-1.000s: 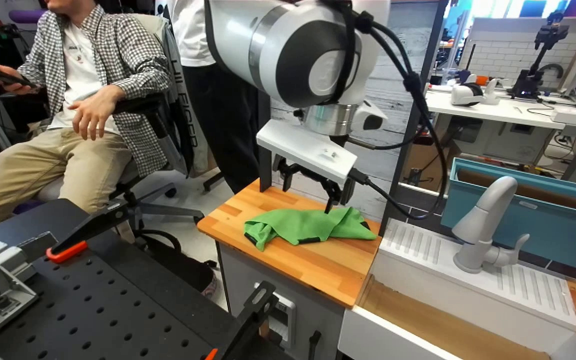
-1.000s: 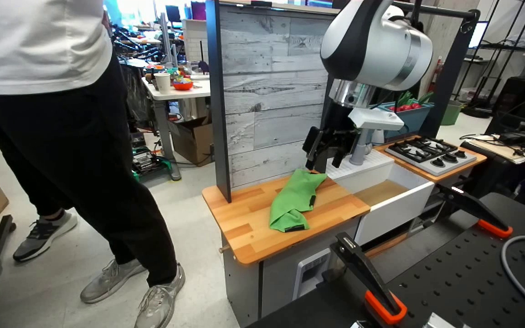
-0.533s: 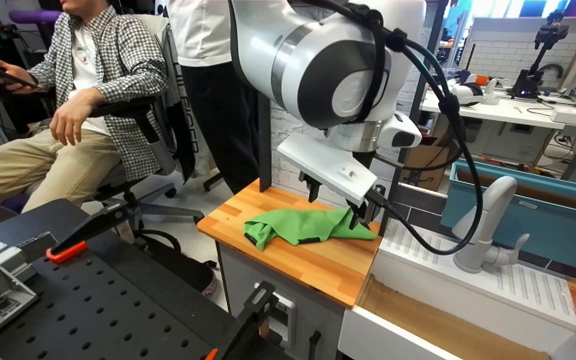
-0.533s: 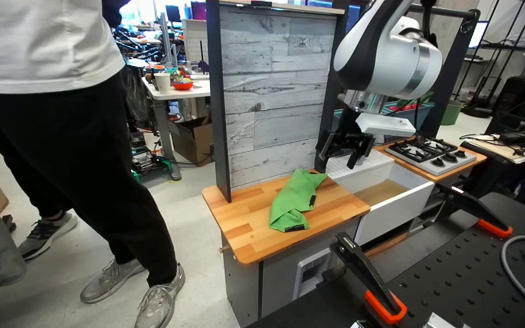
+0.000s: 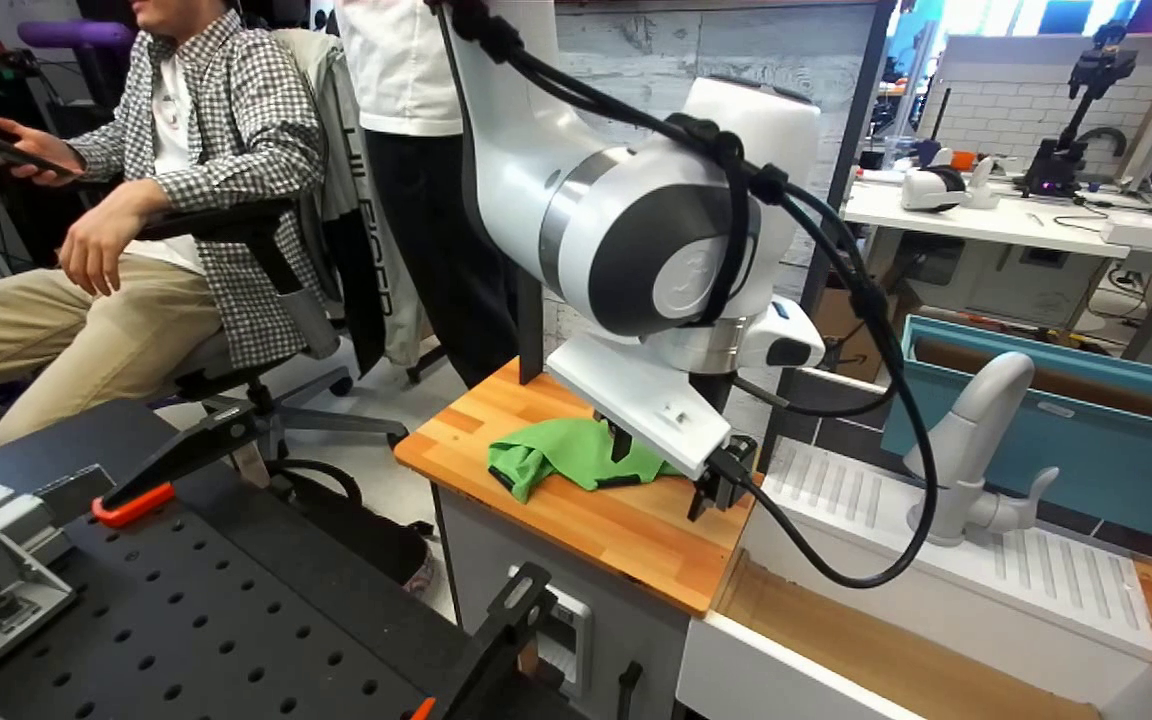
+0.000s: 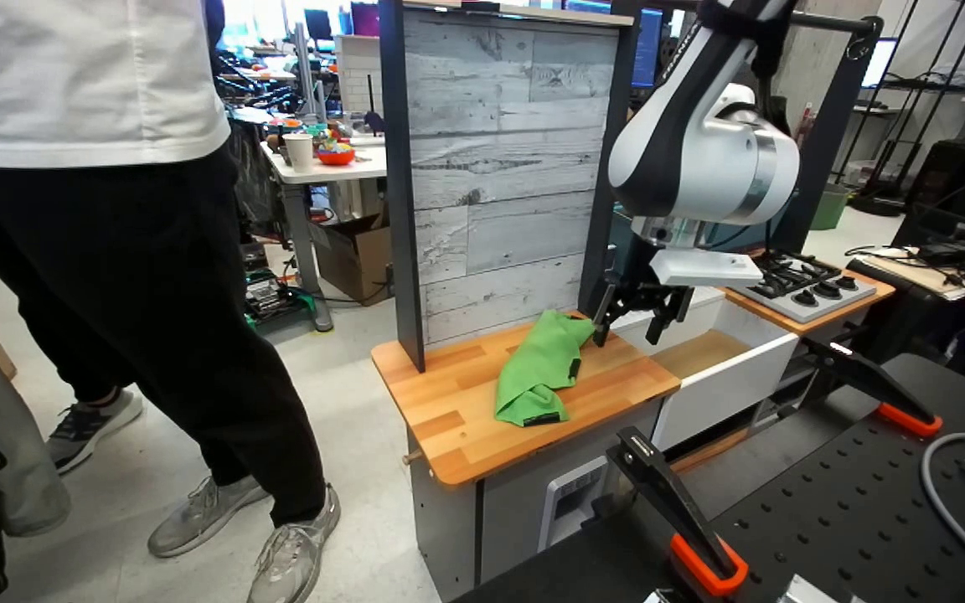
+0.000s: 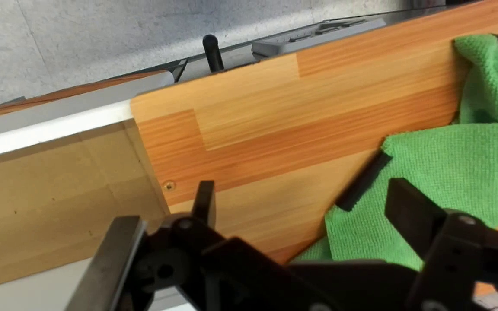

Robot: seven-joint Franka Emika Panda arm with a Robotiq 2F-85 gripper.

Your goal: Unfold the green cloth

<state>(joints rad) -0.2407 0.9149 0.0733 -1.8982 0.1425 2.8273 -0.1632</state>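
Note:
The green cloth (image 5: 561, 455) lies folded and bunched on the wooden counter (image 5: 636, 540), with short black strips along its edges. It also shows in an exterior view (image 6: 539, 368) and on the right of the wrist view (image 7: 482, 168), where part of its lower edge is hidden behind the gripper. My gripper (image 7: 301, 188) is open with nothing between its fingers. In the wrist view one finger is over the cloth and the other over bare wood. In both exterior views the gripper (image 5: 660, 480) (image 6: 626, 339) is above the cloth's sink-side end, low over the counter.
A white sink (image 6: 730, 385) adjoins the counter, with a grey faucet (image 5: 966, 450) behind it. A panel wall (image 6: 508, 184) stands at the counter's back. A stove top (image 6: 801, 285) lies beyond the sink. A dark perforated table with clamps (image 6: 671, 502) is in front. A person (image 6: 139, 276) stands nearby.
The gripper has moved toward the cloth's sink-side end and then come down lower over the counter. It stays open. The cloth has not moved.

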